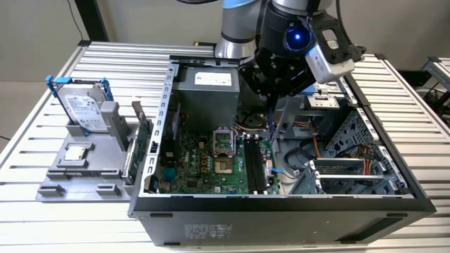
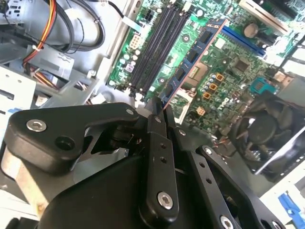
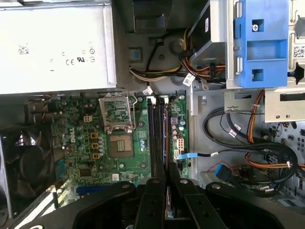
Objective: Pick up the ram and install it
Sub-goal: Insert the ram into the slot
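On the exterior view's left the grey fixture (image 1: 77,176) stands the blue-framed hard drive (image 1: 81,108) and the green expansion card (image 1: 143,141) upright and keeps the CPU chip (image 1: 74,153) flat, likely so each can be pinched from above. Mid-scene, over the open PC case (image 1: 281,203), the gripper (image 2: 162,107) is pinching the ram (image 2: 190,62). It is held on edge, parallel to the black memory slots (image 1: 256,166) on the motherboard (image 1: 197,163), above them and not seated, probably lined up for a straight push down. To the right, the metal drive cage (image 1: 351,174) and orange cables (image 1: 330,150) sit apart from the ram.
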Robot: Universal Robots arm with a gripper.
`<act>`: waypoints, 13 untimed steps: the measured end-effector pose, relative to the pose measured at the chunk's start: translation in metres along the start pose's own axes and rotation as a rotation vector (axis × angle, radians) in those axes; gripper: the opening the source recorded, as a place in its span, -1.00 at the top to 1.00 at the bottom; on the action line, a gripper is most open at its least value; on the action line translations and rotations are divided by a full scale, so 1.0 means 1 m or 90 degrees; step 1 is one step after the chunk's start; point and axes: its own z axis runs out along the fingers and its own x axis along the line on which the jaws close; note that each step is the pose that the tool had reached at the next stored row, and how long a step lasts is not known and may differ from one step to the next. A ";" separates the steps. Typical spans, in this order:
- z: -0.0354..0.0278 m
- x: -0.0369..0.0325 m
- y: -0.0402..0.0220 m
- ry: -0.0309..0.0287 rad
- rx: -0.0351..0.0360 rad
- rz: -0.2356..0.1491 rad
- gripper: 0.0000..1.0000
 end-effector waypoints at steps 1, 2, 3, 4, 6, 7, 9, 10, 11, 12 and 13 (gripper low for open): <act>0.0018 -0.0016 0.0004 0.0001 0.0002 0.003 1.00; 0.0037 -0.0034 0.0008 0.0001 0.0002 0.007 1.00; 0.0056 -0.0052 0.0011 0.0002 0.0003 0.010 1.00; 0.0072 -0.0070 0.0014 0.0003 0.0004 0.012 1.00; 0.0110 -0.0108 0.0019 0.0004 0.0005 0.018 1.00; 0.0129 -0.0119 0.0020 0.0004 0.0004 0.019 1.00; 0.0165 -0.0120 0.0021 0.0004 0.0005 0.019 1.00; 0.0183 -0.0120 0.0022 0.0004 0.0006 0.019 1.00; 0.0201 -0.0120 0.0022 0.0004 0.0008 0.019 1.00; 0.0219 -0.0120 0.0022 0.0004 0.0011 0.019 1.00; 0.0238 -0.0120 0.0023 0.0003 0.0014 0.019 1.00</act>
